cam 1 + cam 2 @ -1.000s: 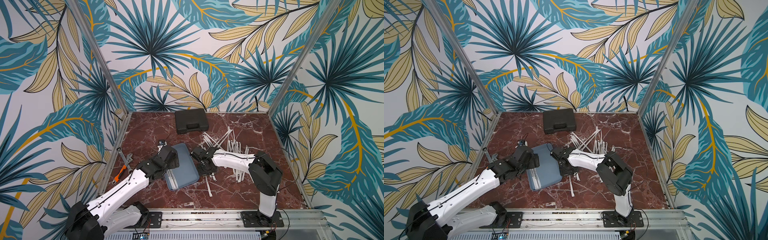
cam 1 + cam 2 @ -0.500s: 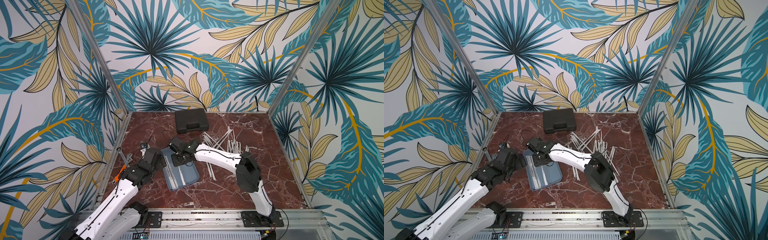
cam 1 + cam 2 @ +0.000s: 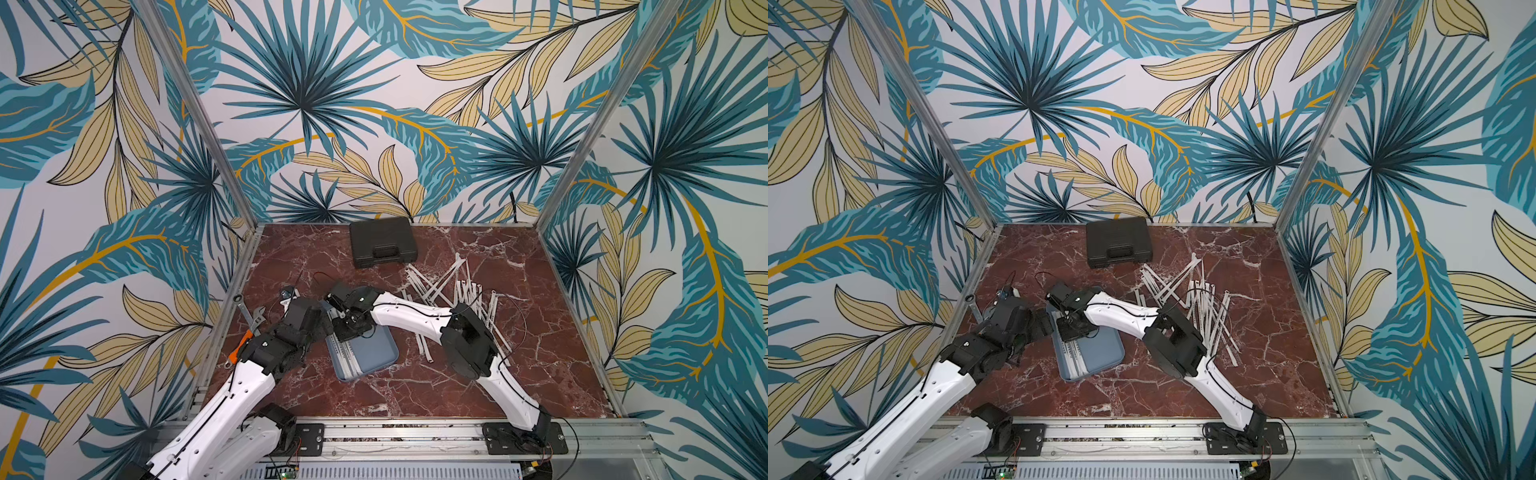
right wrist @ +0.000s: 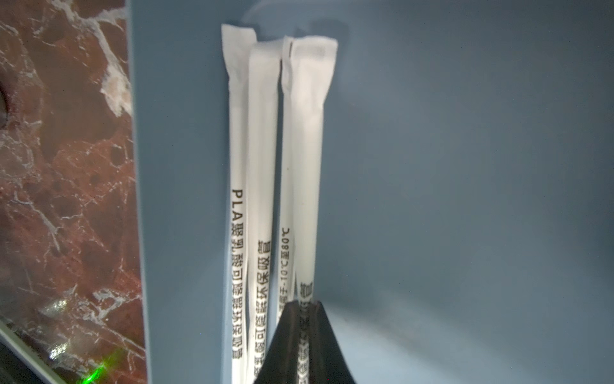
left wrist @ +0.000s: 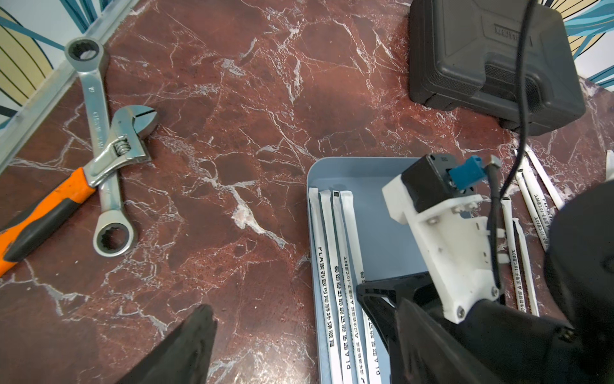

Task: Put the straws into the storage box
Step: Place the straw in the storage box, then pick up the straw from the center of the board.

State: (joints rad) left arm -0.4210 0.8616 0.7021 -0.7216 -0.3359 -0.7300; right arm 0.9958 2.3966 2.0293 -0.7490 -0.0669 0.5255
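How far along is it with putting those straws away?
Barely started. Three straws lie along one side of the storage box, and the right gripper is pinching a fourth straw down inside it. The left gripper hangs open at the box's edge, empty. The big pile of straws on the table is left to move.

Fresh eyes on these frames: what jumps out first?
The right tool sits low in the blue tray, shut on a straw next to others laid along one side. Loose straws lie heaped on the marble on the right side, with a black case at the back and wrenches by the left wall.
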